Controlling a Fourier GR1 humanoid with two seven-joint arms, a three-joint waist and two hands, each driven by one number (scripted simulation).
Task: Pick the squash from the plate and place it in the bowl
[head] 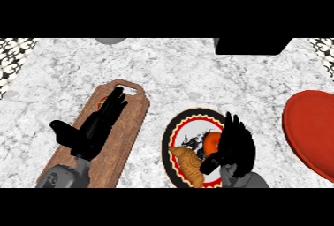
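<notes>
We note the right hand (229, 148) over the plate (171, 134), fingers straight, an orange-red squash (211, 141) just left of them; contact can't be told. Croissant (187, 167) sits nearer, below. Left hand (91, 130): fingers straight, together, above wooden board (134, 119). Red bowl (313, 132) lies well right of the fingers.

The right robot hand (233, 143) is hovering over the patterned plate (173, 132), fingers straight, beside an orange squash (212, 141) and a croissant (187, 165). The left robot hand (94, 128) is lying open over a wooden board (134, 117) (something red-and-green peeking out beneath). A red bowl (312, 132) is sitting on the table (195, 75) nearby.
</notes>
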